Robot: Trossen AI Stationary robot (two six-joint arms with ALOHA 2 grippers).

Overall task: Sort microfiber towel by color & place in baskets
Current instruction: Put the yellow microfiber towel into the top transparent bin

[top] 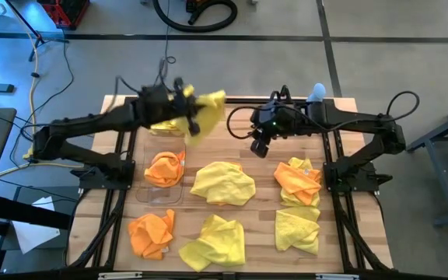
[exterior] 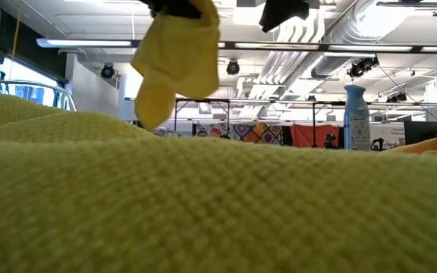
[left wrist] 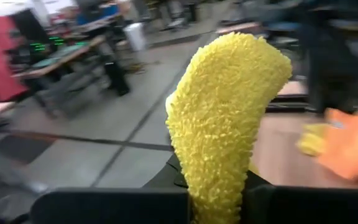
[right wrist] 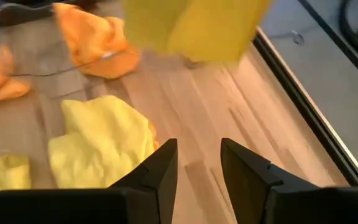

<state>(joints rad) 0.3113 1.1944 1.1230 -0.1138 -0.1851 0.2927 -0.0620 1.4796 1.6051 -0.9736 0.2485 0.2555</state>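
Risk sits mostly with the yellow towel point(top: 206, 109) that the left end effector point(top: 183, 101) has pinched between its pressed-together fingers, up in the air over the far part of the counter point(top: 239, 152). In the left wrist view the cloth stands up out of the grip as one thick fold, so only a small part looks trapped; a quick swing could let it slide free and fall short of its bin. It hangs just beside the far basket point(top: 167, 127), which seems to hold yellow cloth already, while the nearer basket point(top: 162, 179) holds an orange towel point(top: 164, 167). A release made too soon, or over the wrong bin, would mix the colours.

The right end effector point(top: 260, 145) hovers near the counter's middle with its fingers spread and nothing between them. The two arms are close together, and the hanging cloth shows in the right wrist view, so a careless move by either could snag it.

More towels lie loose on the counter: yellow ones point(top: 222, 183) and orange ones point(top: 151, 233), some touching, which invites a double pick
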